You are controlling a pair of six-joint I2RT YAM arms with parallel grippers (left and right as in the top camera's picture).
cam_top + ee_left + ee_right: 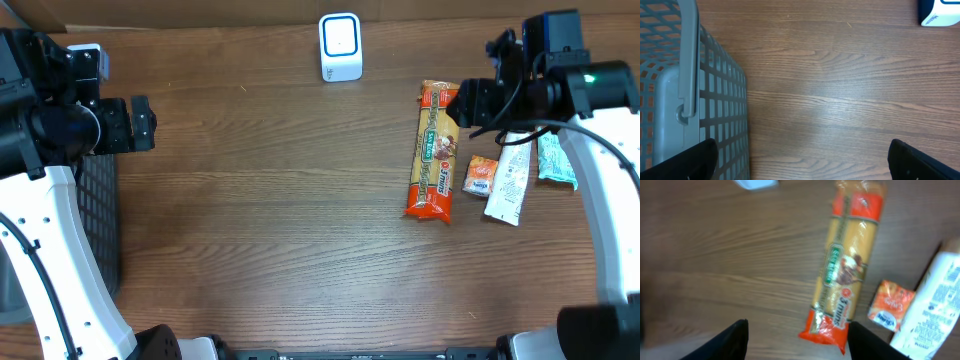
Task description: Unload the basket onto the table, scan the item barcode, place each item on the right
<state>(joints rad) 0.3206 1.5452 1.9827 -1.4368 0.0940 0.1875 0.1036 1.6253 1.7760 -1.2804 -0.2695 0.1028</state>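
Right gripper (797, 326) is spread and holds nothing; the orange pasta packet (847, 265) lies on the surface (715, 270) just ahead of its fingertips. Left gripper (800, 150) is spread wide, with the grey mesh basket (720, 100) beside it.

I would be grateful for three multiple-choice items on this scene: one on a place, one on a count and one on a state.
1. Where does the scanner stand?
A. far side, middle
B. near side, left
C. near side, right

2. How many smaller items lie to the right of the pasta pack?
A. one
B. three
C. five

3. How is the left gripper?
A. shut on the scanner
B. open and empty
C. shut on the pasta pack

Answers:
1 A: the overhead view shows it at the top centre, away from the arm bases.
2 B: an orange sachet, a white sachet and a teal packet.
3 B: its fingers stand wide apart over bare wood.
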